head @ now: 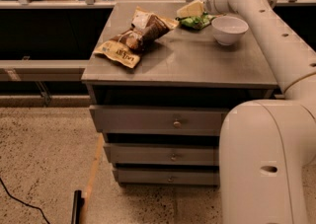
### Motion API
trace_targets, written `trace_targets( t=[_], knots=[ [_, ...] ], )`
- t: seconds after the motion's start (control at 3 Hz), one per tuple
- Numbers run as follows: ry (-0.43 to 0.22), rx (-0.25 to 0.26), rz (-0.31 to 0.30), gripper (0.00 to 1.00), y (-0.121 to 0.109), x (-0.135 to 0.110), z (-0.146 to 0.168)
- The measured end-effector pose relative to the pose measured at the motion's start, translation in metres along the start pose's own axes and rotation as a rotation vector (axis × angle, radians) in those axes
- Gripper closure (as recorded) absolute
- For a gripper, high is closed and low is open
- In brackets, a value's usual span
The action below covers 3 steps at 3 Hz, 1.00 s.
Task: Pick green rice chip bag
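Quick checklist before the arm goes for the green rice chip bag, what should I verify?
1. Green rice chip bag in view, lying at the back of the cabinet top: ok.
2. Gripper just above the bag's back edge: ok.
3. Gripper touching the bag: cannot tell.
4. White bowl apart from the bag, close on one side: ok.
5. Brown snack bags well apart from the green bag: no, a corner almost touches it.

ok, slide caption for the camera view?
Gripper at the green rice chip bag, far edge of the cabinet, beside the white bowl.
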<state>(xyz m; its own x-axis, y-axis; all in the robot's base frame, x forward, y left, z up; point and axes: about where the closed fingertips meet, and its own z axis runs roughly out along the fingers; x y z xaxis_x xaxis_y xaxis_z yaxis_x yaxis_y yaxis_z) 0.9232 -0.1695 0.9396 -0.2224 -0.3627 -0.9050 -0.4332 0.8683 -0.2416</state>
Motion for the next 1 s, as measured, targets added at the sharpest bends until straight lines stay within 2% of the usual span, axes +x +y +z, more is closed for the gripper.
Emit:
trace_targets(
  t=[0.33,0.67,1.0],
  knots=[
    [-0.006,0.027,-0.024,0.0,-0.008,-0.002,0.019],
    [0.033,0.043,-0.049,0.0,-0.009,0.006,0.035],
    [0.088,0.027,-0.077,0.0,-0.001,0.02,0.045]
  ],
)
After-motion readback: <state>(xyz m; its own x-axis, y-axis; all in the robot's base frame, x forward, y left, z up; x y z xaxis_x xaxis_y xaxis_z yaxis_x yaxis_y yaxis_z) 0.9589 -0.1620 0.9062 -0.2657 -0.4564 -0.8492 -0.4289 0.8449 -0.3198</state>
